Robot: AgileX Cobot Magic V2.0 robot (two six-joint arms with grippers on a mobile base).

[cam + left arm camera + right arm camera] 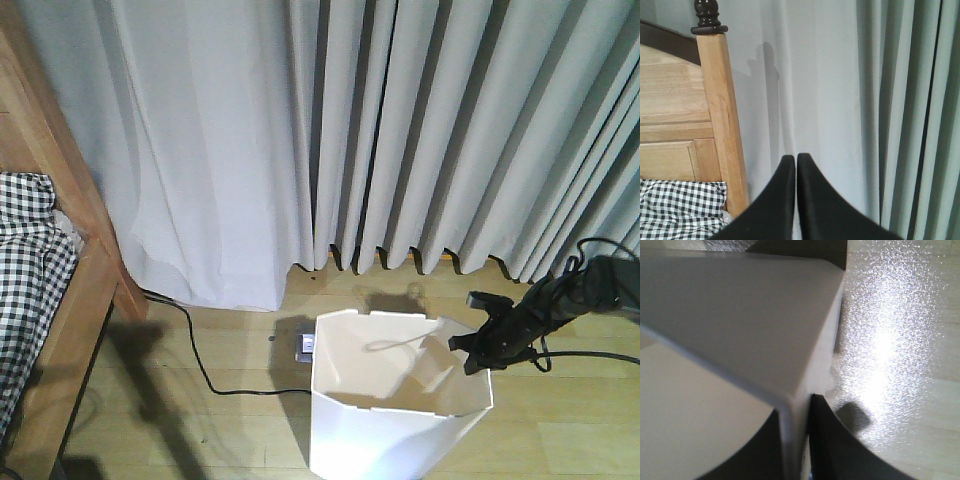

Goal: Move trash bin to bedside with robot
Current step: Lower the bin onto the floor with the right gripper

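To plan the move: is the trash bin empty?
Looks empty: the front view shows the trash bin with bare white inner walls; its bottom is hidden.

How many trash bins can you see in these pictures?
1. The white trash bin stands on the wooden floor before the curtains, right of the bed; the right gripper pinches its rim. Others could sit out of view.

Open wood floor point(200, 430) lies at 9 o'clock of the trash bin point(395, 420), running to the bed frame point(70, 300). A black cable point(200, 365) crosses it. Curtains point(400, 130) wall off 12 o'clock; a small floor box point(303, 347) sits at the bin's 11 o'clock.
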